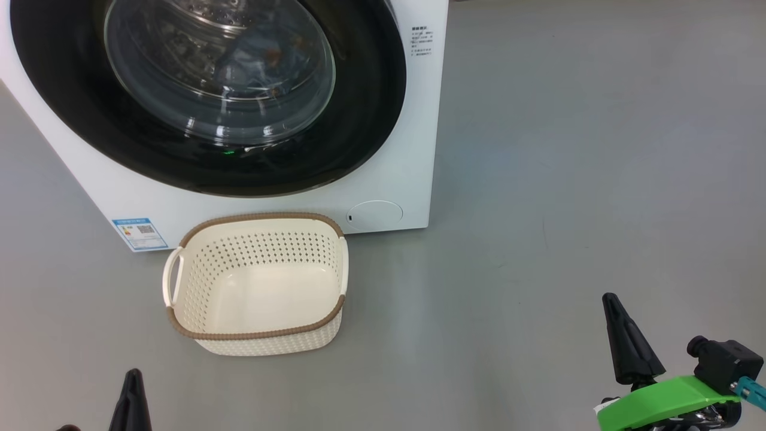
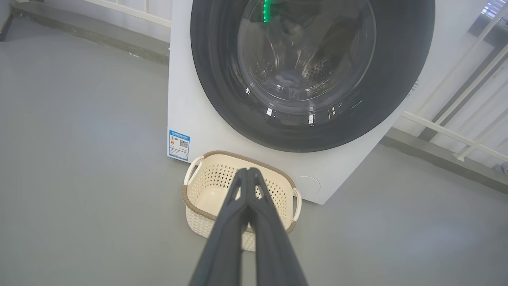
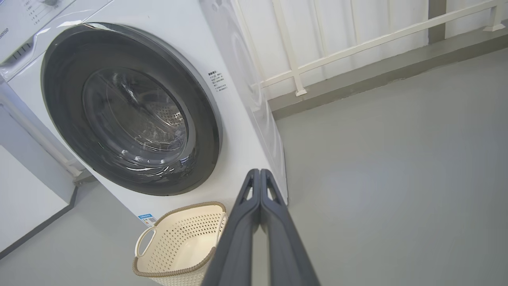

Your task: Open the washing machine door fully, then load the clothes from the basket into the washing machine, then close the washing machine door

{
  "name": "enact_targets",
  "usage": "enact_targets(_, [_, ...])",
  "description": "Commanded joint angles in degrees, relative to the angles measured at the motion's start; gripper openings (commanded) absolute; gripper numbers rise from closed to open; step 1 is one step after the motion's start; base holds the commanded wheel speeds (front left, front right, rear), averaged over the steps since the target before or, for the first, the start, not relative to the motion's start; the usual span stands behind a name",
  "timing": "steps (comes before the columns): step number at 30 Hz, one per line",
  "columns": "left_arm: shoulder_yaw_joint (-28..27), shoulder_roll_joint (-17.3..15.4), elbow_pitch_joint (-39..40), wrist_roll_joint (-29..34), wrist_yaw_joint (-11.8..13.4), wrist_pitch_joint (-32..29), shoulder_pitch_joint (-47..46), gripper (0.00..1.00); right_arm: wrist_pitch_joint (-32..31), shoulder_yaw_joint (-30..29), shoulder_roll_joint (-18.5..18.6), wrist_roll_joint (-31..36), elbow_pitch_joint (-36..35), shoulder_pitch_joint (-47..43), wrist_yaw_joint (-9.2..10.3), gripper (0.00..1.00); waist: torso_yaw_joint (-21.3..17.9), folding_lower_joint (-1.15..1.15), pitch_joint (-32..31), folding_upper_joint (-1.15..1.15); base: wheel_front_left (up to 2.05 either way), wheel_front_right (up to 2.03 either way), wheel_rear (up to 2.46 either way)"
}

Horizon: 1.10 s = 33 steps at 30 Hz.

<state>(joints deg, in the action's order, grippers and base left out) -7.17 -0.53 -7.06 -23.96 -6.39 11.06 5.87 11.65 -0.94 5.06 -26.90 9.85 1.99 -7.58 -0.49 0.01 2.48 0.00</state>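
Head view: the washing machine door (image 1: 359, 120) sits flush on the washing machine (image 1: 419, 179). The clothes (image 1: 257, 57) (apparently blue fabric) lie behind its glass. The basket (image 1: 263, 216) stands on the floor (image 1: 538, 209) just before the machine. The left gripper (image 1: 133, 377) and right gripper (image 1: 610, 302) sit low, well apart from it.
Left wrist view: fingers pressed together.
Right wrist view: likewise, tips together with nothing pinched.

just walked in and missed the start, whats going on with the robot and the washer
A two-armed robot looks to be at the end of a laundry job. The washing machine door is shut, and blue clothes show through its glass, inside the drum. The basket sits empty on the floor in front of the washing machine. The left end effector and the right end effector are both shut, hold nothing, and hang clear of machine and basket.
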Motion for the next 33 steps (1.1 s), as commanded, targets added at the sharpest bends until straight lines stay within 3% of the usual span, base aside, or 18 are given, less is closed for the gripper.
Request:
enact_targets(1, [-0.36,-0.85,0.97,-2.23,-0.15,-0.38,-2.16,0.00,-0.33,-0.26,0.22,-2.26,-1.21,1.45,0.02,0.00,0.01,-0.01,-0.04,0.00,0.00,0.00,0.00])
enact_targets(33, [-0.06,-1.30,-1.45,-22.27,-0.44,-5.60,-5.16,0.00,-5.21,-1.21,-0.03,-21.96,0.39,2.23,0.04,0.00,0.16,-0.01,-0.73,0.00,0.00,0.00,0.00])
